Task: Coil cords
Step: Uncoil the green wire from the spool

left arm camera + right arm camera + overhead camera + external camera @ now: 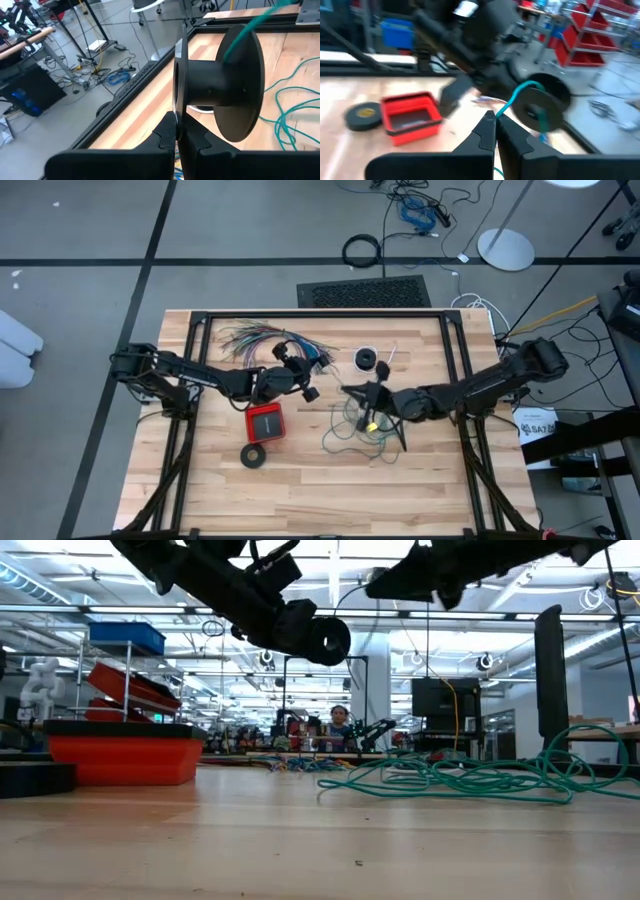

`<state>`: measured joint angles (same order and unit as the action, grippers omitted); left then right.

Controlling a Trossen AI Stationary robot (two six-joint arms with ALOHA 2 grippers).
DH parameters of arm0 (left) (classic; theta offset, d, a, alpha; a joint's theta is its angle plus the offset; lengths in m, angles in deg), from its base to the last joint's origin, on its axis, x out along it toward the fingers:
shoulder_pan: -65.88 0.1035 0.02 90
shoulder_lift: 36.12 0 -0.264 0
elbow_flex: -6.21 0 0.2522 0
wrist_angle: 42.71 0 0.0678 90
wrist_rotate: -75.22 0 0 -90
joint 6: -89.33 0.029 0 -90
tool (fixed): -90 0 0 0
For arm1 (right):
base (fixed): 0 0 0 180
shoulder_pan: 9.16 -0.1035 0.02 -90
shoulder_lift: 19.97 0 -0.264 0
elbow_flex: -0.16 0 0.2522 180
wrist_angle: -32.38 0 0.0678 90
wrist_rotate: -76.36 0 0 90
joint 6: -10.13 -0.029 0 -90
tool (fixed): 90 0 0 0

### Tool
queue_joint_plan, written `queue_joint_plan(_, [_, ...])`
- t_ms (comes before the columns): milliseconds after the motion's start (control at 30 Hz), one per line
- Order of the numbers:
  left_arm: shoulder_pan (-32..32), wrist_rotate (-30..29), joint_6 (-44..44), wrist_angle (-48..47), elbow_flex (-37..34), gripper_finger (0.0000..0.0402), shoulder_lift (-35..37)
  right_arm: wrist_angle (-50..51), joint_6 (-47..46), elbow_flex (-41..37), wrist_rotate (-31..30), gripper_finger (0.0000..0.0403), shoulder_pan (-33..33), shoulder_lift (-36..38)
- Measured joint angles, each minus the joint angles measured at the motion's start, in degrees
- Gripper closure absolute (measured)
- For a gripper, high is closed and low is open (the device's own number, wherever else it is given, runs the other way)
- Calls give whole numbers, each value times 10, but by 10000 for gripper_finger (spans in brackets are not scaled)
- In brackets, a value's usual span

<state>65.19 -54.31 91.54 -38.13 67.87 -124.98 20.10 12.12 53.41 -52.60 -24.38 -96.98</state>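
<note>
A black spool point(235, 85) hangs above the table's middle, with my left gripper point(177, 131) shut on it; the high view shows this gripper point(298, 386) too. A teal-green wire point(517, 94) runs from the spool's hub to my right gripper point(496, 120), which is shut on it just right of the spool point(311, 393). The wire's remaining length lies in a loose tangle point(360, 430) on the wood below my right gripper point(348, 391). A white cord with a small black round piece point(368, 360) lies farther back. My left gripper pinches the rim of the spool's near flange point(176, 107) between its two fingers, coming nearly level from the table's left. The spool is lifted clear, its axis about level. My right gripper pinches the teal wire point(499, 113) between its fingertips, coming nearly level from the table's right. The wire runs on in a curve to the spool, and the rest hangs down toward the tangle.
A red box point(265, 422) and a black tape-like ring point(253, 455) lie near and left of the spool. A fanned bundle of many-coloured wires point(265, 340) lies at the far left. Dark frame bars point(320, 315) edge the table.
</note>
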Motion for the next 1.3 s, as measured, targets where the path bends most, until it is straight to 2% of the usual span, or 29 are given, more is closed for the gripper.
queue_joint_plan(100, [0,1,2,2,0,395,0,50,-13,0,-21,403,1,28])
queue_joint_plan(267, [0,12,1,2,0,395,0,76,-10,0,-35,403,1,44])
queue_joint_plan(600, [0,19,-3,-1,0,395,0,30,68,0,-80,403,-36,44])
queue_joint_plan(833, [0,29,-4,-3,0,395,0,18,81,0,-89,403,-41,44])
queue_joint_plan(1067, [0,52,-18,-17,0,396,0,-31,136,0,-95,403,-56,44])
queue_joint_plan(1300, [0,51,-19,-18,0,395,0,-15,122,0,-104,403,-51,44])
